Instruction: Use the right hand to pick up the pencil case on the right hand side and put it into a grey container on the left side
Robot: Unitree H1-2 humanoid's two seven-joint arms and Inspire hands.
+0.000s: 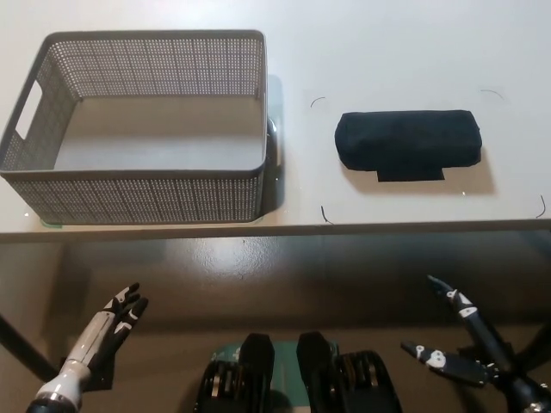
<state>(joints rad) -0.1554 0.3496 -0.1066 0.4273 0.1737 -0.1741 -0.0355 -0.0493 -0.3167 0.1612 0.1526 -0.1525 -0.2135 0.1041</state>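
The pale table (387, 34) takes up the far half of the scene, its near edge running straight across, and nothing on it looks touched. On its left sits the grey container (138, 185), a perforated basket with a handle slot in its left wall; its floor is bare, nothing inside. On the right, well apart from the basket, lies the pencil case (406, 142), a dark, soft, rounded pouch resting lengthwise across the table with a small flat tab sticking out of its near side; a few thin curved marks on the table surround the spot. So the thing to be moved is where the task says it starts, on the right side, not lifted, not held. Below the table edge, on the near side, both hands hang low. The black right hand (461, 340) is at the near right, its fingers spread apart and holding nothing, well short of the case and beneath the level of the tabletop. The white left hand (112, 327) rests at the near left, fingers loosely extended and empty too. By my reckoning the job is at its very start: the reach up and over to the case, the grasp, the carry leftward across the table and the drop into the basket all remain to be done.
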